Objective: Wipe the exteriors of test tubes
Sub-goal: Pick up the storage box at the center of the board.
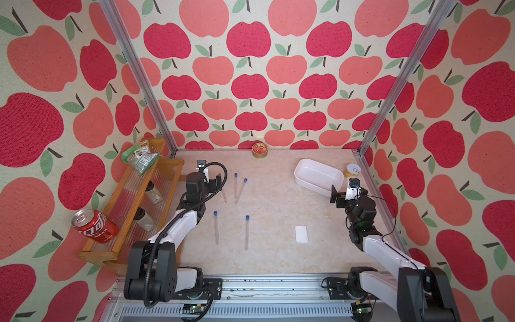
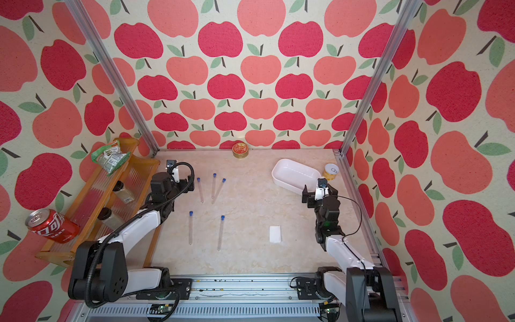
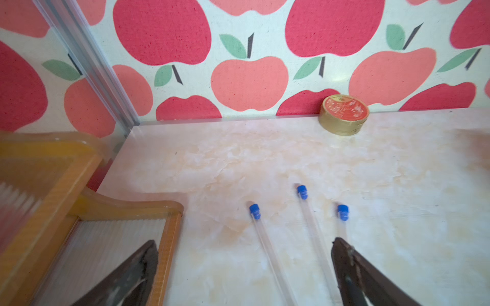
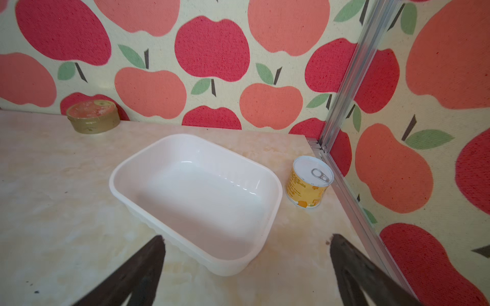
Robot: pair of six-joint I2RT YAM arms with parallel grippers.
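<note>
Apple-print wallpaper (image 1: 250, 41) closes in three sides of a marbled beige tabletop (image 1: 278, 259). In both top views we see five test tubes (image 1: 235, 186) with blue caps lying flat on it, left of centre: three fan out in an upper group, caps toward the back wall, and two lie nearly parallel lower down. The left gripper (image 3: 244, 241) hovers at the upper group; its fingers are spread wide and grip nothing, and in the left wrist view one tube runs along the table between them while another passes behind a fingertip. A small white wipe (image 1: 301, 234) lies flat at lower right of centre, well apart from the tubes and from both grippers. The right gripper (image 4: 246, 236) sits at centre right, fingers likewise wide apart and empty, at the near rim of a white plastic tray (image 1: 315, 175). Just beside the tray stands a yellow tin can (image 1: 351, 170); a round gold tin (image 1: 259, 150) rests against the back wall. Along the left edge a wooden rack (image 1: 97, 256) holds two jars (image 1: 153, 192), a green packet (image 1: 140, 156) and a red cola can (image 1: 94, 225).
</note>
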